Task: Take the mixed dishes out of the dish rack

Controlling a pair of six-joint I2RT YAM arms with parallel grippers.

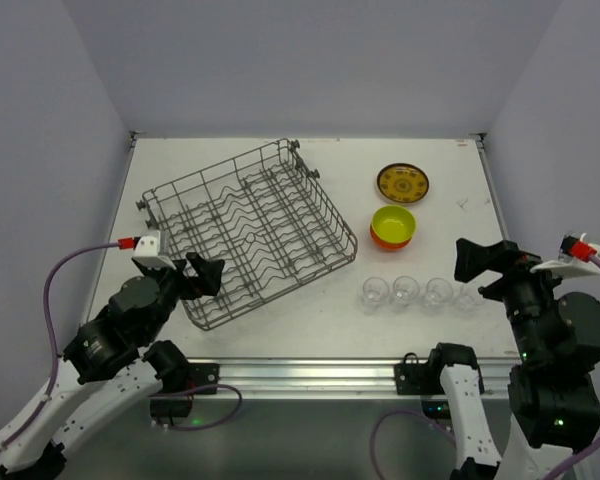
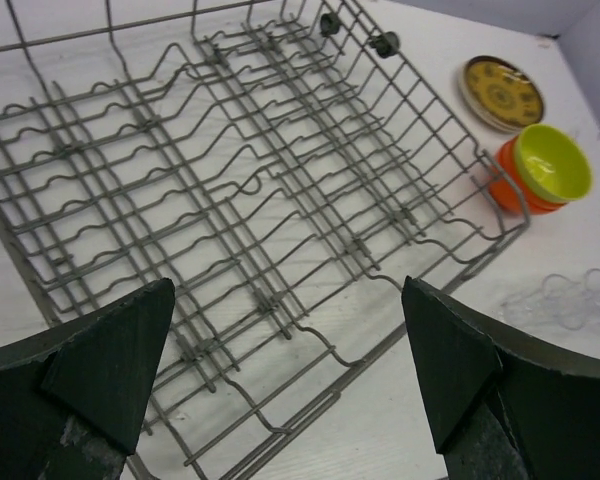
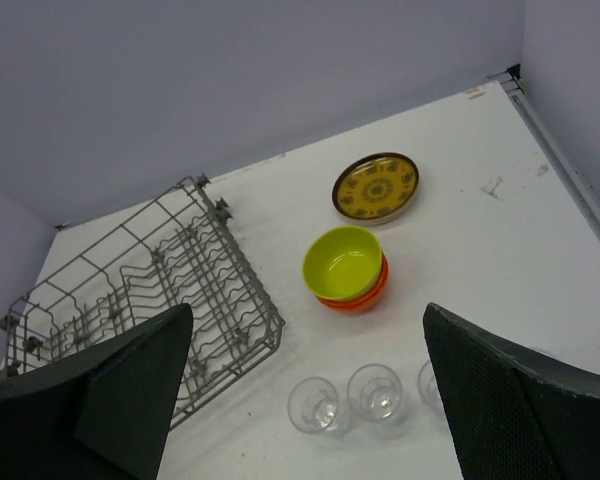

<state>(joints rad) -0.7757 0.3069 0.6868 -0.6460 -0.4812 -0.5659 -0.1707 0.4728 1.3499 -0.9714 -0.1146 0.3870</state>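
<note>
From above, the dish rack [image 1: 248,232] sat on the left half of the table [image 1: 310,330], with only bare wires inside. On the right half, the lime-yellow bowl [image 1: 393,220] sat inside an orange bowl [image 1: 390,241]. The patterned plate [image 1: 402,183] lay behind them, nearer the far edge. The glass cups [image 1: 406,290] stood in a row near the front edge.

The left claw [image 1: 202,275] was open at the rack's near corner. In its own camera, both fingers hung wide apart over the wires.

The right claw [image 1: 472,275] was open by the row's right end, holding nothing. Its camera looked down on the cups and the stacked bowls.
</note>
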